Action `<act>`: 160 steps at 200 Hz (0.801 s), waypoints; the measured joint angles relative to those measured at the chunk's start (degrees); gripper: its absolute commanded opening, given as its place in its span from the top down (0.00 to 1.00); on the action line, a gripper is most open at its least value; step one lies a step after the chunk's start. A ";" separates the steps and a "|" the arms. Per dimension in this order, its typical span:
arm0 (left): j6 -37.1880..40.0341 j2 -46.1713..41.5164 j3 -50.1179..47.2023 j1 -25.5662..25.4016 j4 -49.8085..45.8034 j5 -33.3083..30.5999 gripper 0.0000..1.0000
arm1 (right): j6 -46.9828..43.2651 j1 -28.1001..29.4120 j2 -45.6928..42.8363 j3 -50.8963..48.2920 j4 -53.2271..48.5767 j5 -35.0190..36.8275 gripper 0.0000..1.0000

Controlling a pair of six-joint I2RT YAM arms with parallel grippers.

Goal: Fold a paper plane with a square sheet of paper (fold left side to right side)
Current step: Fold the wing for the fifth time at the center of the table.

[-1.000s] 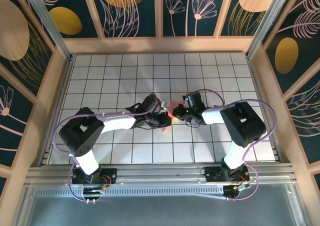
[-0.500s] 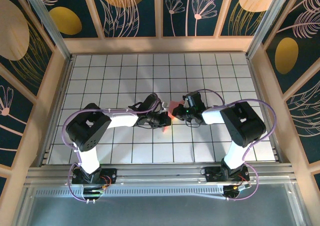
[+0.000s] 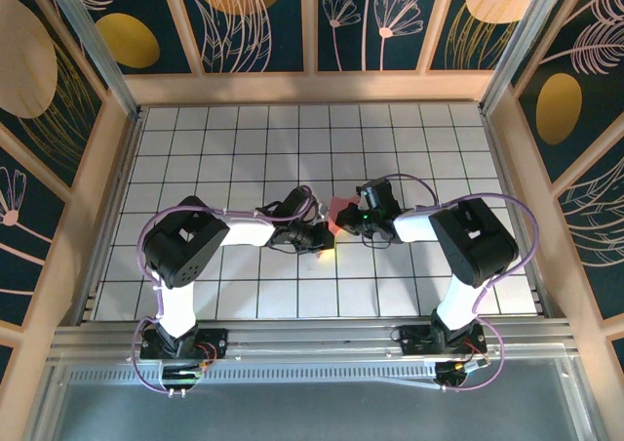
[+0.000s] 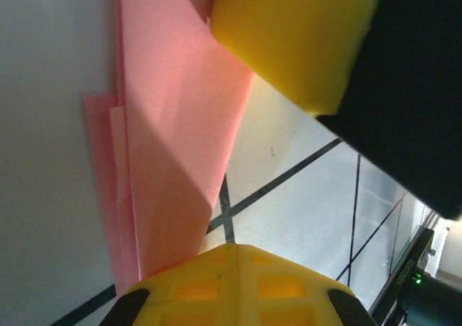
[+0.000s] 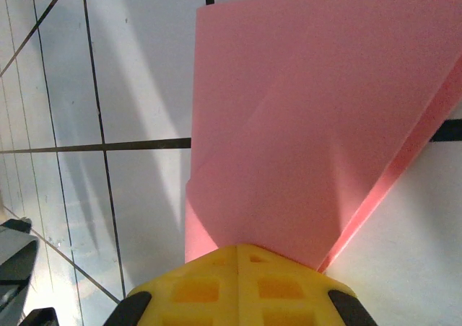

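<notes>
Two grippers, both pressing on the paper [image 3: 338, 210] in the middle of the table [image 3: 214, 158]: left gripper [image 3: 319, 236], right gripper [image 3: 351, 220]. The left arm's elbow has swung inward, yet the paper's hardly budged. Looks like a crease being pressed, plane unfinished.

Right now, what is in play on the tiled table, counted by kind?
Pink folded paper: 1
Grippers: 2, the left gripper and the right gripper, each shut empty and pressing on the paper
Total: 3
</notes>
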 measured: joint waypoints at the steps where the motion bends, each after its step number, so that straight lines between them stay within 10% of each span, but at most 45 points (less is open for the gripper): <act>1: 0.02 0.00 0.00 0.00 0.00 0.00 1.00 | 0.00 0.00 0.02 0.02 -0.02 0.00 1.00; 160: 6.56 -0.11 -1.05 0.00 0.68 0.59 1.00 | -1.75 -0.02 0.28 1.03 -2.08 0.09 1.00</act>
